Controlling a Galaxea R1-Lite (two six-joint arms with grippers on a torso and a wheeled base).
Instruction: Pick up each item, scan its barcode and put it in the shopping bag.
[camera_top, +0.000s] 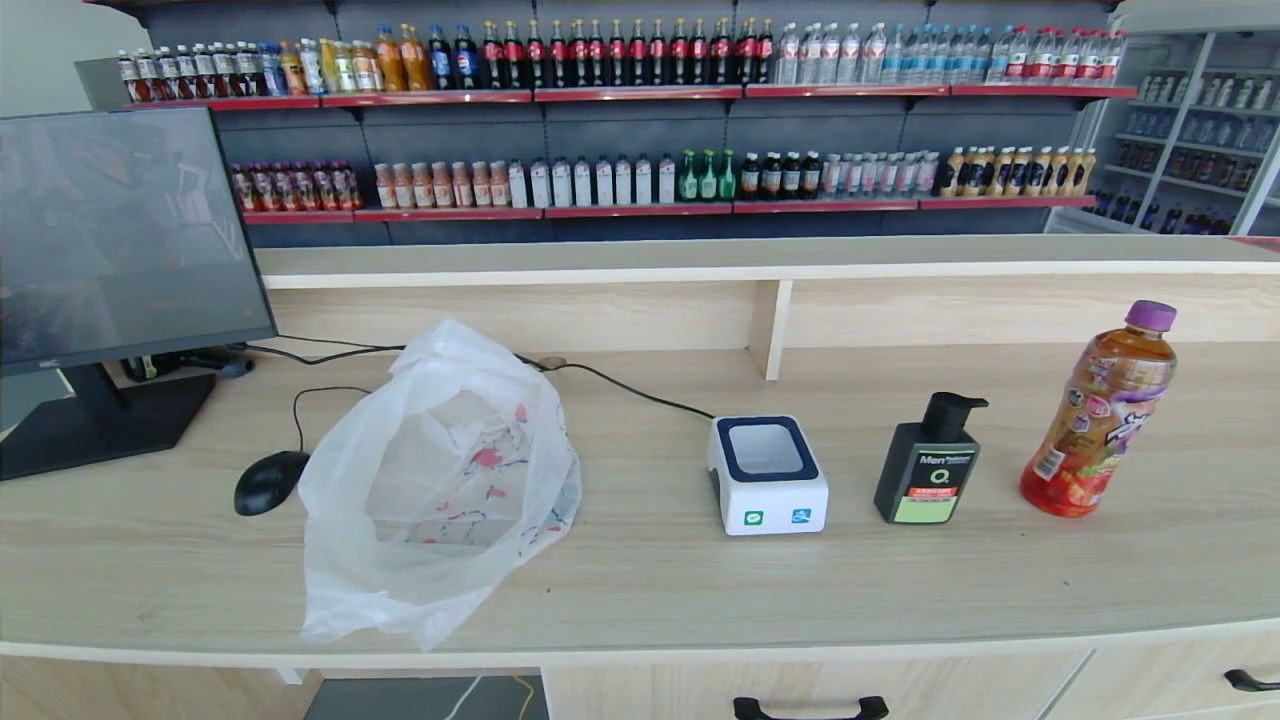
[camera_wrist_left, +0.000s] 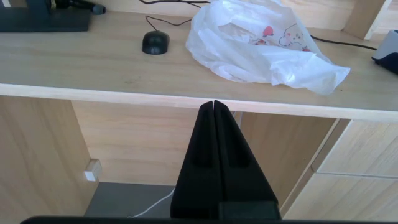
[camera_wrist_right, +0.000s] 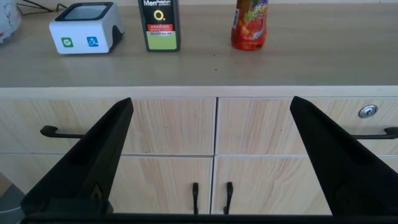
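A white plastic shopping bag (camera_top: 440, 480) lies open on the wooden counter (camera_top: 640, 580), left of a white barcode scanner (camera_top: 766, 474). Right of the scanner stand a dark pump bottle (camera_top: 930, 465) and an orange drink bottle (camera_top: 1100, 412) with a purple cap. My left gripper (camera_wrist_left: 214, 107) is shut and empty, held below the counter's front edge, in front of the bag (camera_wrist_left: 261, 43). My right gripper (camera_wrist_right: 211, 109) hangs open and empty in front of the drawers, below the scanner (camera_wrist_right: 84, 28), pump bottle (camera_wrist_right: 160, 25) and drink bottle (camera_wrist_right: 250, 25).
A monitor (camera_top: 110, 260) on a black stand occupies the counter's left end, with a black mouse (camera_top: 270, 482) and cables beside the bag. A raised ledge (camera_top: 760, 270) backs the counter. Drawers and cabinet doors with black handles (camera_wrist_right: 211, 196) sit under it.
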